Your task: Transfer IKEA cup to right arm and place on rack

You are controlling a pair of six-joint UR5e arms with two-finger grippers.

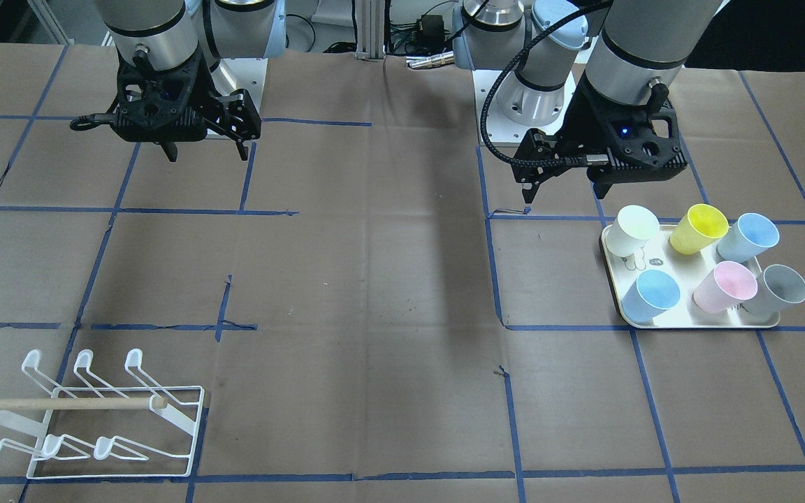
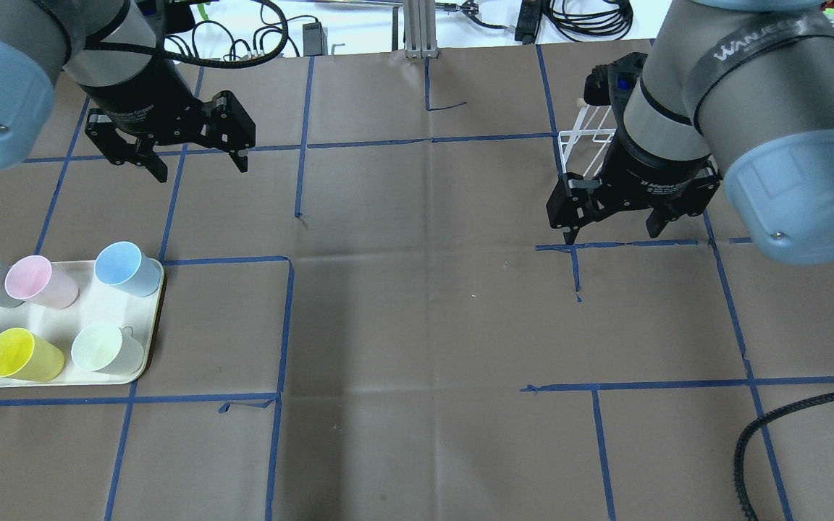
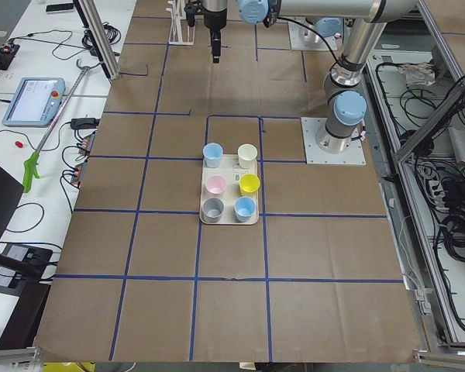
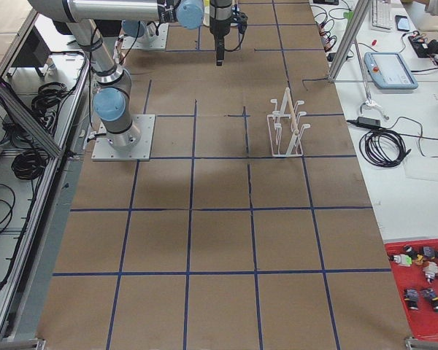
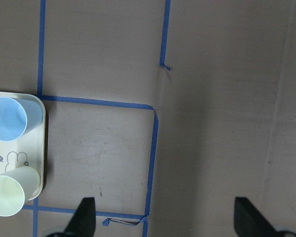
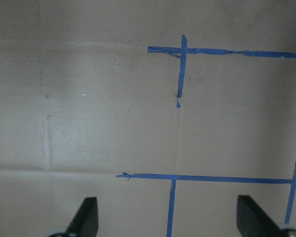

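Several plastic cups stand on a cream tray: pale green, yellow, two blue, pink and grey. My left gripper hangs open and empty above the table just behind the tray; in the overhead view the left gripper is beyond the tray. My right gripper is open and empty, in front of the white wire rack, which its arm partly hides. The rack is empty. The left wrist view shows a blue cup and the pale green cup.
Brown paper with blue tape lines covers the table. The rack stands near the operators' edge on my right side. A black cable loops at the near right. A red bin of small parts sits off the table.
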